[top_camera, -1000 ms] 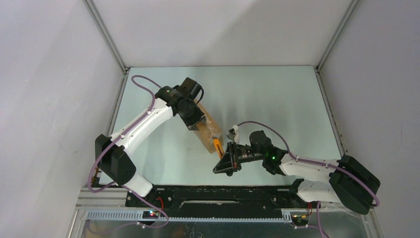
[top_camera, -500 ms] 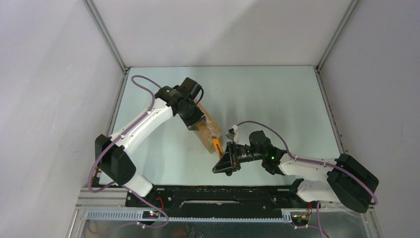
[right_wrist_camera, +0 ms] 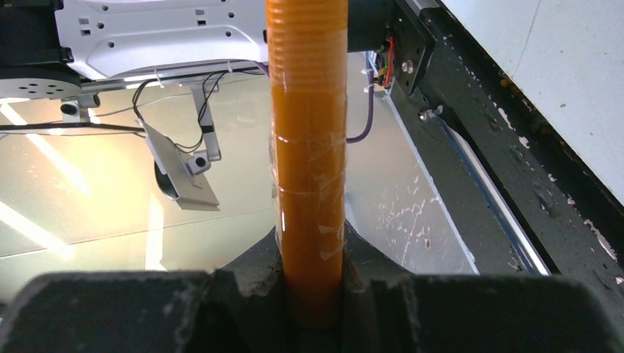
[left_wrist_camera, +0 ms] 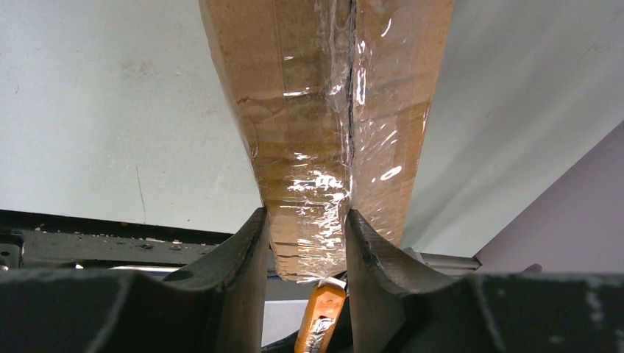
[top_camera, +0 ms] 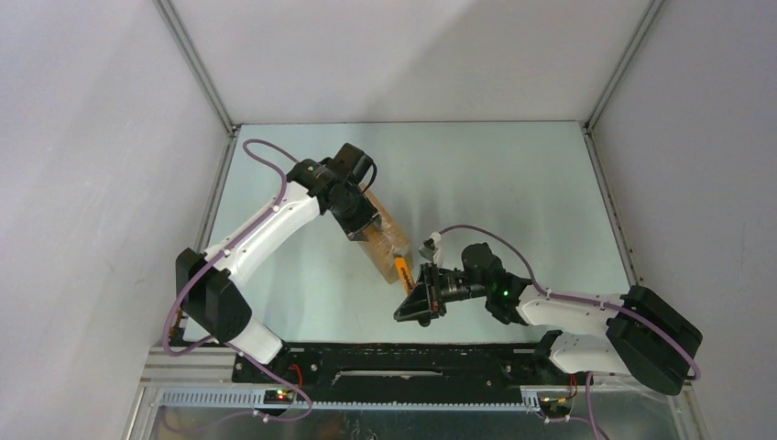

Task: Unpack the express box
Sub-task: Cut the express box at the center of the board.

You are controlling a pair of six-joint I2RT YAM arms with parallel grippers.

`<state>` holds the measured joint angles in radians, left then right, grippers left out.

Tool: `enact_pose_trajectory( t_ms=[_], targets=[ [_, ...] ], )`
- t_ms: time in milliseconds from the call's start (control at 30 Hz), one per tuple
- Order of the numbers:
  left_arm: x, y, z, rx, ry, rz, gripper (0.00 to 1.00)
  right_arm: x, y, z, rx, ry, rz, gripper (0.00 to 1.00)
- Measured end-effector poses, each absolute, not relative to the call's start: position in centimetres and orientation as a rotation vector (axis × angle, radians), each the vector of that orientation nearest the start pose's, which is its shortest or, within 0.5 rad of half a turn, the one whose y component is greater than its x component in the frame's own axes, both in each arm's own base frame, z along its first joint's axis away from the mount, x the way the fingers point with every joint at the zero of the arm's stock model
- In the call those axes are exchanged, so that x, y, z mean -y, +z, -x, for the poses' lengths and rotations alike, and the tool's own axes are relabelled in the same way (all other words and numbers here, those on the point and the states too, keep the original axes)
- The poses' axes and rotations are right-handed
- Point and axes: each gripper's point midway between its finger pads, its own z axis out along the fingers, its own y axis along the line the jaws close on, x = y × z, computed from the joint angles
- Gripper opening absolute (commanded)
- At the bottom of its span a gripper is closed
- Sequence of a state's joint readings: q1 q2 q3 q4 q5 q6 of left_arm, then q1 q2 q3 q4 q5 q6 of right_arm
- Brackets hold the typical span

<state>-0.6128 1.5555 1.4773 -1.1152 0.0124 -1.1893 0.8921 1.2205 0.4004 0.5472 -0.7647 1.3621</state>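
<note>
The express box is a brown cardboard parcel with a clear tape seam, held above the table left of centre. My left gripper is shut on its middle; in the left wrist view the fingers clamp the taped box on both sides. My right gripper is shut on the orange utility knife, whose tip sits at the box's near end. The knife handle fills the right wrist view, and its tip shows just below the box in the left wrist view. The shipping label is hidden.
The black base rail runs along the near edge. Grey walls with metal corner posts enclose the pale green table. A purple cable loops above the right arm.
</note>
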Motion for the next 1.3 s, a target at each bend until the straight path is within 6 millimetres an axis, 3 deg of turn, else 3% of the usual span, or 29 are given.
enact_pose_trajectory(
  t_ms=[400,433,667,800,933,1100,1300],
  targets=[
    [23.1,18.1,-25.7,-2.764,-0.451,0.815,0.0,-32.9,16.2,-7.1,-2.49,2.017,0.136,0.0],
    [23.2,18.1,-25.7,-2.764,-0.452,0.814,0.05,-32.9,16.3,-7.1,-2.491,2.018,0.134,0.0],
    [23.1,18.1,-25.7,-2.771,-0.453,0.771,0.69,-32.1,16.5,-6.8,-2.472,1.954,0.189,0.0],
    [23.0,18.2,-25.2,-2.8,-0.446,0.693,0.85,-31.3,17.1,-7.5,-2.442,1.788,0.276,0.0],
    [23.0,19.3,-24.9,-2.795,-0.479,0.624,0.87,-30.6,19.4,-9.2,-2.346,1.587,0.391,0.0],
    [23.6,22.6,-23.9,-2.75,-0.632,0.574,0.87,-29.7,22.4,-12.0,-2.22,1.248,0.523,0.0],
    [23.9,26.9,-22.8,-2.653,-0.828,0.591,0.86,-27.6,22.2,-15.0,-2.174,0.826,0.604,0.0]
  ],
)
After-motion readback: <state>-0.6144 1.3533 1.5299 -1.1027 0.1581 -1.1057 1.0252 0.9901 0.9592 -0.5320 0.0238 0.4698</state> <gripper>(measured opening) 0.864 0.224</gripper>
